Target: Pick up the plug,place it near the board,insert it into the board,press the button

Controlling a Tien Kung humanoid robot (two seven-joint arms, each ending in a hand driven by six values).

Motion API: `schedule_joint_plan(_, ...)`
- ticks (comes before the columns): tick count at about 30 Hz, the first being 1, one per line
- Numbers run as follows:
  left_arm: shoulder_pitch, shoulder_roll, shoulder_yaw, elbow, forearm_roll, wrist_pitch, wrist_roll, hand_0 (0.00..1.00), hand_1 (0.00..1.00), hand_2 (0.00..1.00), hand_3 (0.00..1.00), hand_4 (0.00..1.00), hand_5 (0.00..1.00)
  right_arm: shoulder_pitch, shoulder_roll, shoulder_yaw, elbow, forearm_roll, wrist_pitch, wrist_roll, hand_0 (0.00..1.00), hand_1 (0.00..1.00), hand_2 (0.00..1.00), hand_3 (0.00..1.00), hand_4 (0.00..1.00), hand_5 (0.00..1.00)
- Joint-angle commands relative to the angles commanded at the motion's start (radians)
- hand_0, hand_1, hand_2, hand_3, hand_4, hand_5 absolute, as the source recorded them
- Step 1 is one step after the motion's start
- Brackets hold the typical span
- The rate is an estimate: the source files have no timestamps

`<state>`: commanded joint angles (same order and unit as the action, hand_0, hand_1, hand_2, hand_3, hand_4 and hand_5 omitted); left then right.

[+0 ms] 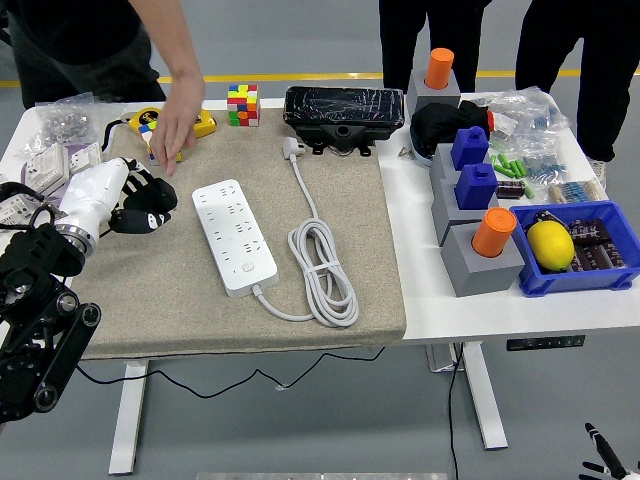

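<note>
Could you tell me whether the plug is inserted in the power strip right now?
Out: the plug lies on the mat, apart from the power strip.
</note>
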<state>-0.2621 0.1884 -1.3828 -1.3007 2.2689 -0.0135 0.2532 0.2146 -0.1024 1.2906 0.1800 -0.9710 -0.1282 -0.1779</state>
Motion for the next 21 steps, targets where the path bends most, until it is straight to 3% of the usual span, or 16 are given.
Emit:
schedule_joint_plan(12,0.032,-0.015,-0.007,0.039,0.000,-0.018,-0.020,0.371,0.534,0.529,0.527,0.810,0.124,-0.003,0.002,0.000,0.000,-0.001,-0.001,0.000,0.779,0.728,0.712,0.733,0.998,0.939)
schedule_joint_plan(15,0.036,-0.014,0.003,0.049,0.000,-0.049,-0.019,0.371,0.534,0.529,0.527,0.810,0.124,-0.005,0.001,0.003,0.000,-0.006,-0.002,-0.003,0.779,0.728,0.712,0.733,0.998,0.939)
schedule_joint_plan(21,0.037,-0.013,-0.001,0.053,0.000,-0.062,-0.021,0.400,0.548,0.554,0.542,0.818,0.127,-0.007,0.002,0.002,0.000,-0.006,-0.002,-0.003,0.779,0.728,0.712,0.733,0.998,0.939)
